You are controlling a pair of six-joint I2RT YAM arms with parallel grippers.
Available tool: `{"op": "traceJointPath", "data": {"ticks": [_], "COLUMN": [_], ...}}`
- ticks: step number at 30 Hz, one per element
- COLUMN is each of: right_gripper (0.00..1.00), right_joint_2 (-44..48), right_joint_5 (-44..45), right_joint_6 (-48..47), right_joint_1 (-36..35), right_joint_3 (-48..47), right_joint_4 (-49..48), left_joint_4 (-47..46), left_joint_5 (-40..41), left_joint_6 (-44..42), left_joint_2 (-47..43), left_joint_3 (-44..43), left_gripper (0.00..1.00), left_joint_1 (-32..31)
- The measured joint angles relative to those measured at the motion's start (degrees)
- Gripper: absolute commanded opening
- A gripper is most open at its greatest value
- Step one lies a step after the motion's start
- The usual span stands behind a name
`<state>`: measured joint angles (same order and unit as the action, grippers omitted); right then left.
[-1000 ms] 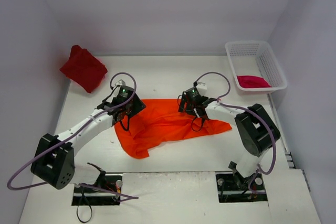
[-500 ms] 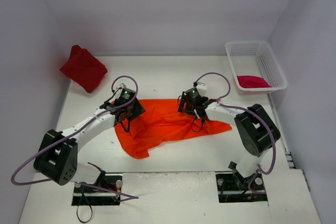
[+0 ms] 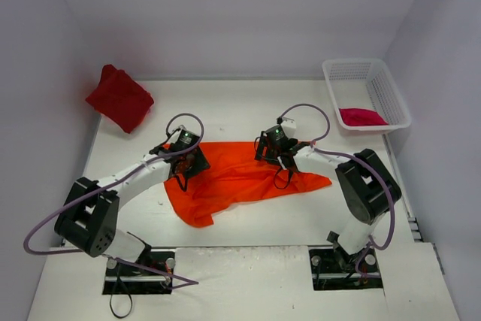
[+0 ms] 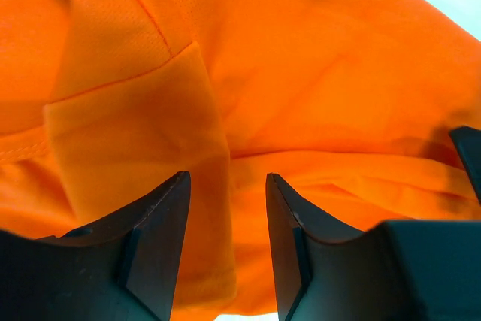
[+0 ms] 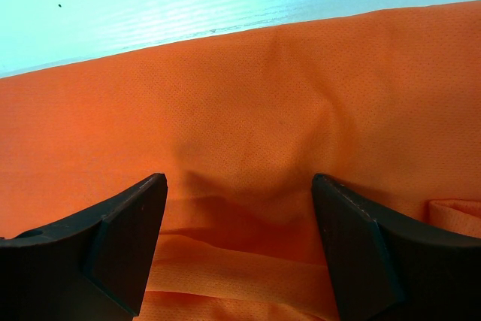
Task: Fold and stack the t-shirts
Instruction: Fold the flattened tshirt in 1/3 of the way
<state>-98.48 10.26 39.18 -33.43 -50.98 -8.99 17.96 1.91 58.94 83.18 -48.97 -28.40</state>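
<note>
A bright orange t-shirt (image 3: 240, 178) lies spread and rumpled in the middle of the table. My left gripper (image 3: 189, 162) is low over its left edge. In the left wrist view the left gripper (image 4: 227, 178) is open, with a folded flap of the orange t-shirt (image 4: 135, 148) under the gap. My right gripper (image 3: 272, 152) is over the shirt's back right part. It (image 5: 239, 180) stands wide open just above a creased band of the orange t-shirt (image 5: 248, 133). A dark red t-shirt (image 3: 119, 98) lies folded at the back left. A crimson-pink t-shirt (image 3: 362, 116) lies in the basket.
A white mesh basket (image 3: 353, 71) stands at the back right corner of the table (image 3: 233, 103). White walls close in the left, back and right sides. The arm bases are bolted at the near edge.
My left arm has moved down and slightly nearer, bringing its gripper further onto the orange shirt's left edge. The right arm and the shirts have not moved.
</note>
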Motion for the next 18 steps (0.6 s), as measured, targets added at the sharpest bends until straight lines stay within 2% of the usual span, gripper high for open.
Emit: {"op": "traceJointPath", "data": {"ticks": [9, 18], "right_gripper": [0.74, 0.74], "right_joint_2": [0.0, 0.0], "right_joint_5": [0.0, 0.0], "right_joint_6": [0.0, 0.0], "right_joint_1": [0.0, 0.0], "right_joint_3": [0.1, 0.3], "right_joint_4": [-0.3, -0.7], "left_joint_4": [3.5, 4.2], "left_joint_5": [1.2, 1.6], "left_joint_6": [-1.2, -1.4], "left_joint_2": [-6.4, -6.6], "left_joint_3": [1.9, 2.4], "left_gripper": [0.4, 0.4], "left_joint_1": [0.0, 0.0]}}
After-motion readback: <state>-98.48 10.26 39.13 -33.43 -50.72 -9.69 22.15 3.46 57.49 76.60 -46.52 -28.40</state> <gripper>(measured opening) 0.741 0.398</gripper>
